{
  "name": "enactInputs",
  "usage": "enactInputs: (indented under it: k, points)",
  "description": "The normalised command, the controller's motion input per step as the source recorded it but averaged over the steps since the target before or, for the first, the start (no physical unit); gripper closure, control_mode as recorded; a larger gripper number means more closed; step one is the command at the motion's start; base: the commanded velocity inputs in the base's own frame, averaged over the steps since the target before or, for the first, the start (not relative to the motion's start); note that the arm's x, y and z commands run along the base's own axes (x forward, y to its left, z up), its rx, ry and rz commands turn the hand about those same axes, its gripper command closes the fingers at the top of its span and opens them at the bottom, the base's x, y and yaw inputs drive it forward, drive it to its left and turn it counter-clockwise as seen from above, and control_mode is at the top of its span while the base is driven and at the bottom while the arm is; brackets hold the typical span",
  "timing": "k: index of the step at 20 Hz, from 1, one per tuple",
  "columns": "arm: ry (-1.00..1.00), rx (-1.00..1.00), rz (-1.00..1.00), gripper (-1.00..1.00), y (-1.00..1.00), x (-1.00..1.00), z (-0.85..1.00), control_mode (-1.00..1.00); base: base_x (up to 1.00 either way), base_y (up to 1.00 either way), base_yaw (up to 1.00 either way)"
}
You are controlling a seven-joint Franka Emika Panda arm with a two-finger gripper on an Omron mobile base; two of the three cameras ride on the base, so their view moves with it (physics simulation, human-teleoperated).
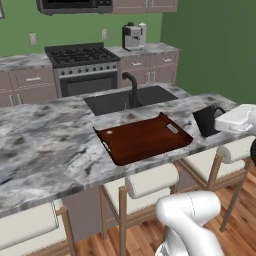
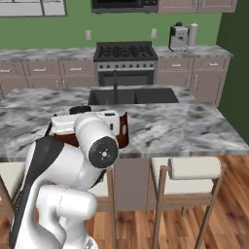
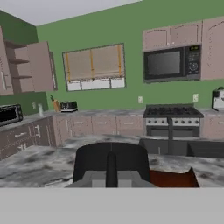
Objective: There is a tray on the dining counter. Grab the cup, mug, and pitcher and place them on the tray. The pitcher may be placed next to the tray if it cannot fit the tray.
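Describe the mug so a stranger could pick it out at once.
Find the long grey-white marbled stone dining counter with the black sink basin. On it lies a flat dark reddish-brown tray; just beyond the tray's right end is the black cylindrical mug. It is the only dark, upright, handled vessel there.

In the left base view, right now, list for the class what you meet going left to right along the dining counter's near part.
Tray → mug → the robot's white hand at the picture's right edge, all over the dining counter.
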Motion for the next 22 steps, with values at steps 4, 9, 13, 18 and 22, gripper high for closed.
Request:
enactInputs:
  k: [4,9,13,18,22]
  points:
    - [-0.01,0.03,0.11,1.00,0.00,0.73,-0.34,-1.00,0.00,0.00,0.00]
    - [0.03,0.00,0.12,1.00,0.00,0.63,-0.27,-1.00,0.00,0.00,0.00]
    - [0.01,0.00,0.11,1.00,0.00,0.50,-0.24,-1.00,0.00,0.00,0.00]
    - [0.00,0.00,0.09,1.00,0.00,0.46,-0.22,-1.00,0.00,0.00,0.00]
    - [0.00,0.00,0.07,1.00,0.00,0.53,-0.23,-1.00,0.00,0.00,0.00]
